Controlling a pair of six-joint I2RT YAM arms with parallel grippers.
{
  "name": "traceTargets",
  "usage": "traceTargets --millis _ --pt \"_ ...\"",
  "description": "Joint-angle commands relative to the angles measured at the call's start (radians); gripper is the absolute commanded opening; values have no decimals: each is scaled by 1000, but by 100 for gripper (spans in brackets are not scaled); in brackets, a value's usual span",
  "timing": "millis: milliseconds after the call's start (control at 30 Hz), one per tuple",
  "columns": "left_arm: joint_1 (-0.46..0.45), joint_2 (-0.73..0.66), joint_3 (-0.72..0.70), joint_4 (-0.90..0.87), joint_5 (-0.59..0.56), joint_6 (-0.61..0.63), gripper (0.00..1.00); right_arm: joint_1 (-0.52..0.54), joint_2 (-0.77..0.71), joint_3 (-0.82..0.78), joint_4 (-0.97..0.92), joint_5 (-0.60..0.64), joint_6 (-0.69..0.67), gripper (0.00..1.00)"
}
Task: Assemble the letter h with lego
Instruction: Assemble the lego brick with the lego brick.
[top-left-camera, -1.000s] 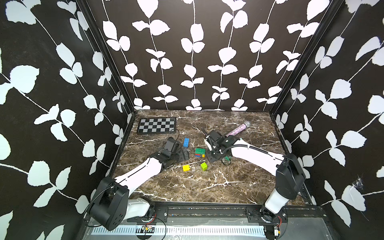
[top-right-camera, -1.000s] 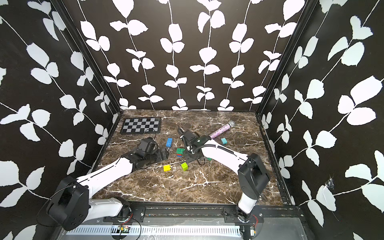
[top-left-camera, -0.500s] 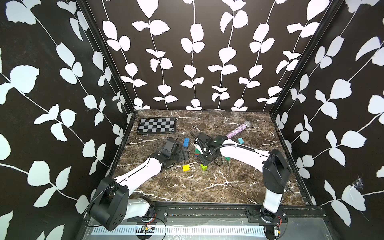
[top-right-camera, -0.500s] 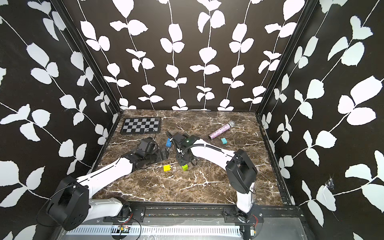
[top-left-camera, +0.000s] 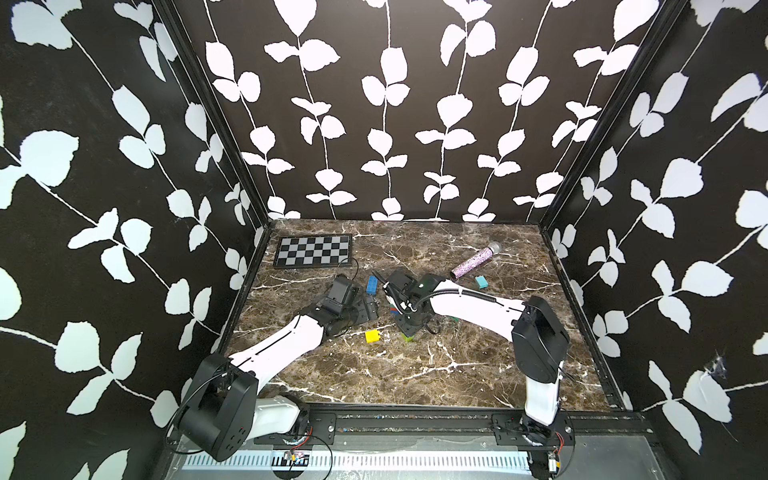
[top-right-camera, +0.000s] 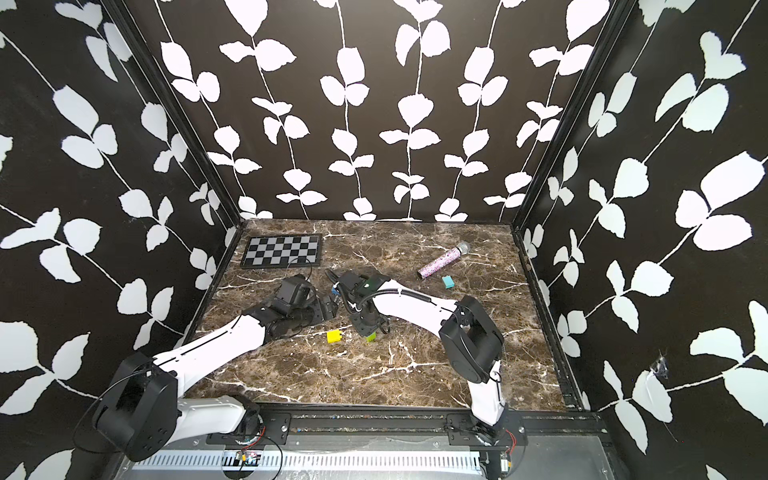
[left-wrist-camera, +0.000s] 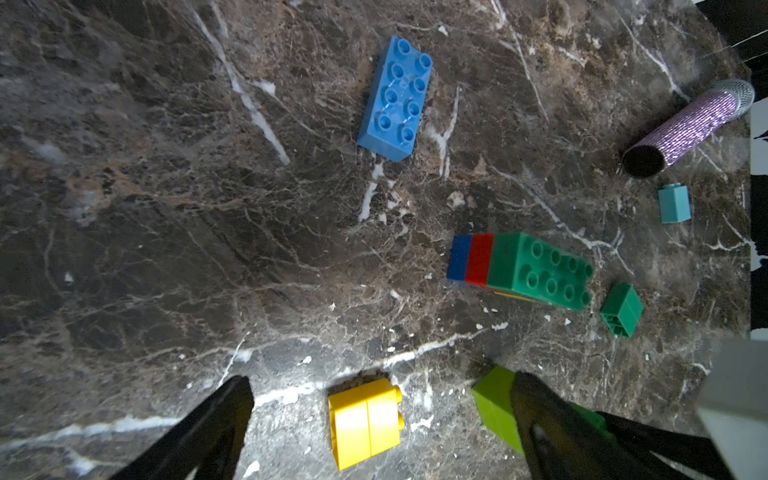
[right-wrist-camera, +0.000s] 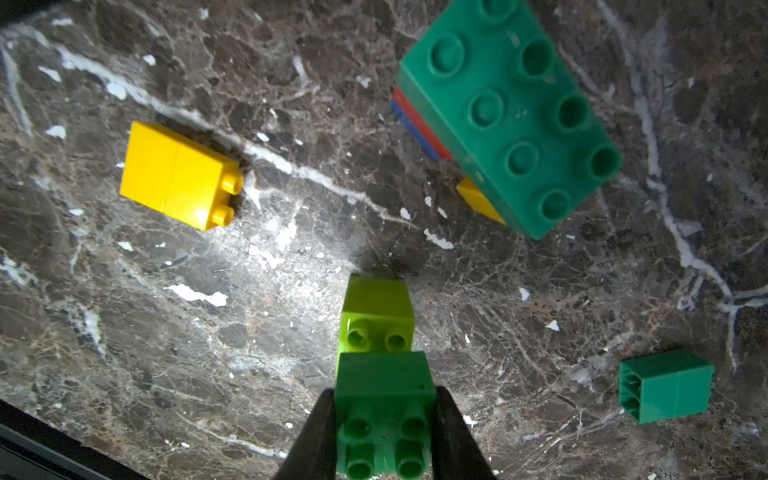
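Observation:
My right gripper (right-wrist-camera: 384, 432) is shut on a mid-green lego brick (right-wrist-camera: 384, 386). It holds the brick right over a lime brick (right-wrist-camera: 376, 307) on the marble; I cannot tell whether the two touch. In both top views this gripper (top-left-camera: 409, 328) (top-right-camera: 368, 328) points down at the lime brick (top-left-camera: 409, 338). My left gripper (left-wrist-camera: 382, 384) (top-left-camera: 370, 308) is open and holds nothing, and a yellow brick (left-wrist-camera: 365, 419) (top-left-camera: 372, 336) lies between its fingers in the left wrist view. A dark green brick tops a red, blue and yellow stack (right-wrist-camera: 507, 116) (left-wrist-camera: 536, 270).
A long blue brick (left-wrist-camera: 395, 99) (top-left-camera: 372, 286) lies behind the grippers. A small dark green brick (right-wrist-camera: 665, 384) and a light blue brick (top-left-camera: 482, 282) lie to the right. The purple microphone (top-left-camera: 476, 262) is at the back right, the chequered board (top-left-camera: 313, 251) at the back left.
My right arm has swung from beside the stack forward and down to the lime brick, keeping the green brick in its grip. The left arm has not moved.

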Motion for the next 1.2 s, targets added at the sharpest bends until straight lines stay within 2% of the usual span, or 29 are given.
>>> traceTargets --millis 0,533,967,1167 --pt "4 -7 -11 0 -11 0 99 11 20 34 -32 14 -11 3" --pt "3 -10 -11 -2 -9 -1 99 13 59 39 -5 -1 13 6" --pt "2 -11 -11 -2 -8 -2 99 17 117 31 -80 3 0 8" --pt "2 -14 -11 -3 -9 -1 99 21 166 57 -115 45 5 10"
